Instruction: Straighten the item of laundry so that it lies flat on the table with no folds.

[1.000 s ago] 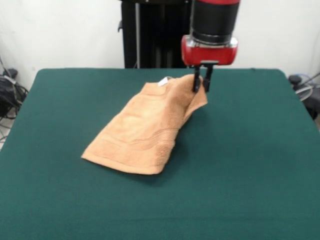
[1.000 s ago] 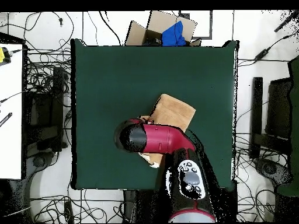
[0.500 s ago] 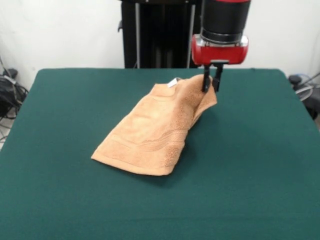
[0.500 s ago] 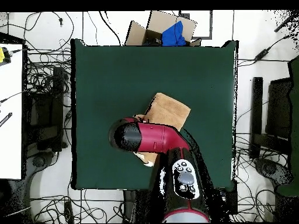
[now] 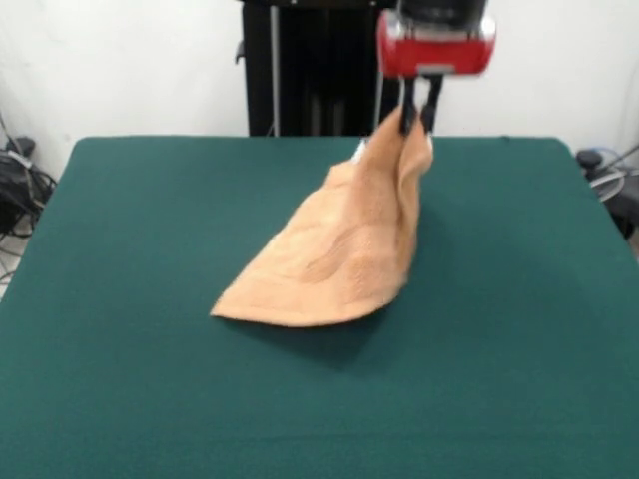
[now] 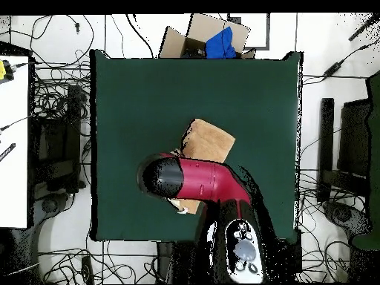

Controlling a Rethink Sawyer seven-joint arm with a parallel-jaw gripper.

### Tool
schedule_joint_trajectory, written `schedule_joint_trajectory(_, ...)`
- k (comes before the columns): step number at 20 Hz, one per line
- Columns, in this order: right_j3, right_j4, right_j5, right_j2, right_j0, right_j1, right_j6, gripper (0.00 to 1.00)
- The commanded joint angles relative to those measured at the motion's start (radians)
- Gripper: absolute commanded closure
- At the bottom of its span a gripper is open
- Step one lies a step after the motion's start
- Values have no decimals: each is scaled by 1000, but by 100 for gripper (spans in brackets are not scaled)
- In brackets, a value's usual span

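Note:
The orange-tan towel [image 5: 339,254] hangs by one corner from my gripper [image 5: 416,118], which is shut on it above the far part of the green table [image 5: 120,379]. The towel's lower part still drags on the table in a folded, tapering drape. A small white tag [image 5: 360,150] shows at its upper left edge. In the overhead view the towel [image 6: 208,141] shows partly from under the red arm [image 6: 197,180], which hides the gripper.
The black pedestal [image 5: 310,65] stands behind the table's far edge. In the overhead view a cardboard box with a blue cloth [image 6: 220,43] lies beyond the table, and cables cover the floor on all sides.
The gripper has risen and shifted slightly, lifting the held corner of the towel. The towel has been pulled up and to the right in the front view, and its free end has slid across the table.

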Motion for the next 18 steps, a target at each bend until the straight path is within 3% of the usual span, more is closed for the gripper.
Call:
schedule_joint_trajectory(1, 79, 52, 343, -46, -42, -266, 75, 100)
schedule_joint_trajectory(5, 76, 58, 385, -23, -82, -299, 36, 100)
schedule_joint_trajectory(11, 88, 39, 307, 8, -122, -274, 25, 100)
schedule_joint_trajectory(15, 148, 69, 110, 74, -160, -163, 33, 100)
schedule_joint_trajectory(18, 117, 34, 23, 90, -154, -83, 69, 100)
